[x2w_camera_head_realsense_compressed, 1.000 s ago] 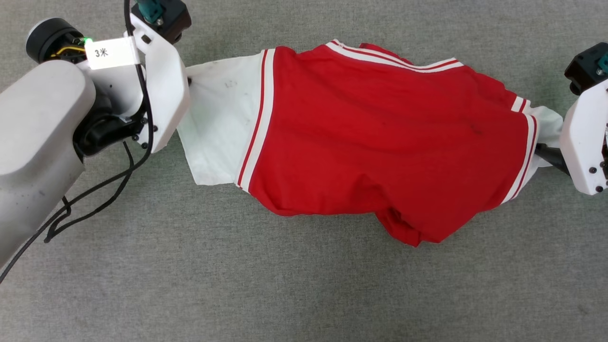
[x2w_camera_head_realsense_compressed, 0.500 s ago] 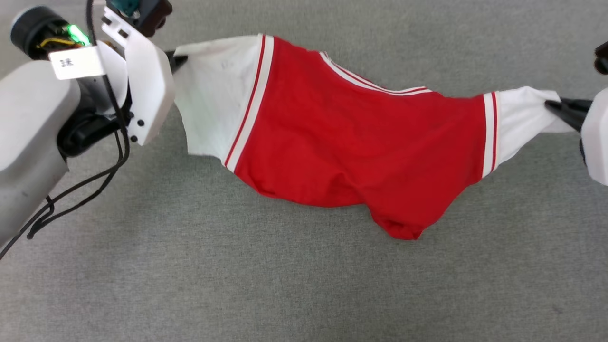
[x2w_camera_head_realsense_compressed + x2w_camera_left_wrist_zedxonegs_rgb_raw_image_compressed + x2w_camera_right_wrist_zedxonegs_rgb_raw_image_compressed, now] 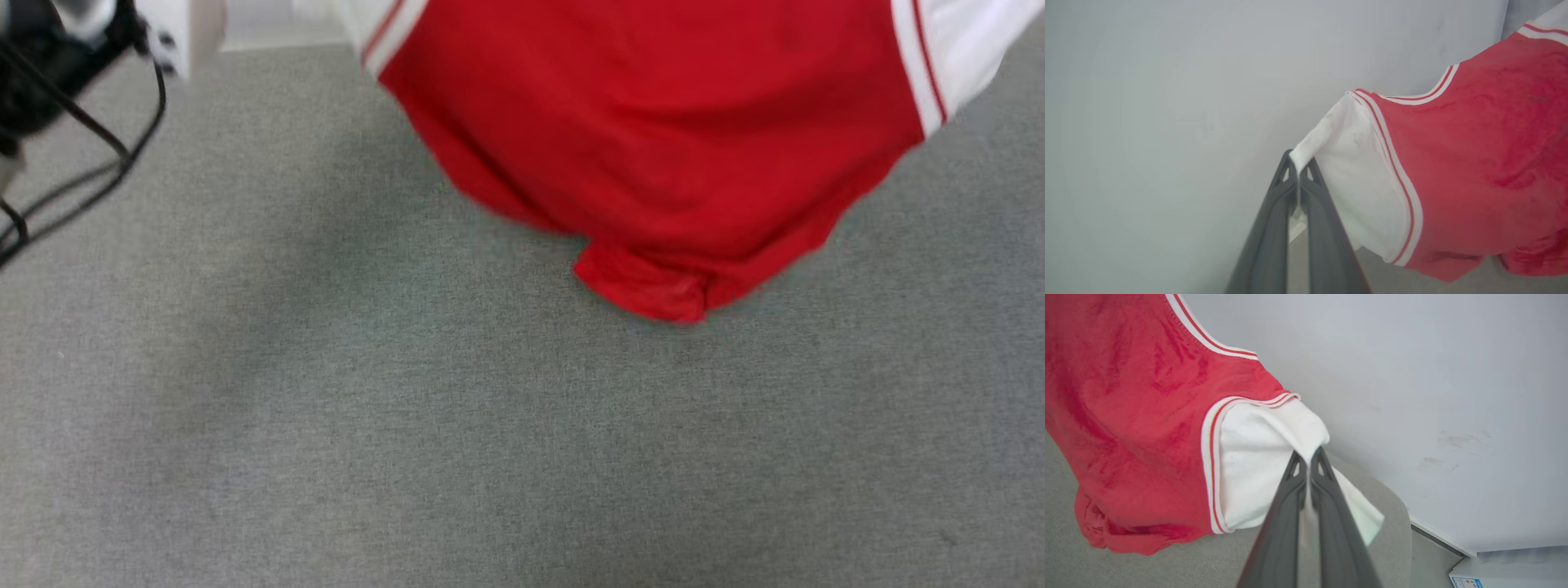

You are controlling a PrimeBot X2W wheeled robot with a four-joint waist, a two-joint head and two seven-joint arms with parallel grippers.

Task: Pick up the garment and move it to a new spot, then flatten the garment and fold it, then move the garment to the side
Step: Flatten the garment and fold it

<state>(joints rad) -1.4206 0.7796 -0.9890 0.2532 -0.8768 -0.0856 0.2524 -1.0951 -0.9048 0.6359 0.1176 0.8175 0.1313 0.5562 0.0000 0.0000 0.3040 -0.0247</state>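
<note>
Overhead, the garment point(image 3: 653, 139) hangs high over the grey carpet point(image 3: 408, 425), while at the left wrist the left gripper point(image 3: 1298, 171) pinches one white sleeve and at the right wrist the right gripper point(image 3: 1309, 462) pinches the other; an even, level stretch should lay it flat.

The garment point(image 3: 669, 122) now hangs higher and closer to the head camera, its red body larger and at the top of that view. Its bunched hem point(image 3: 653, 290) dangles over the grey bench point(image 3: 408, 425). The left pincer point(image 3: 1299, 163) and right pincer point(image 3: 1308, 455) have risen, carrying the sleeves upward.
</note>
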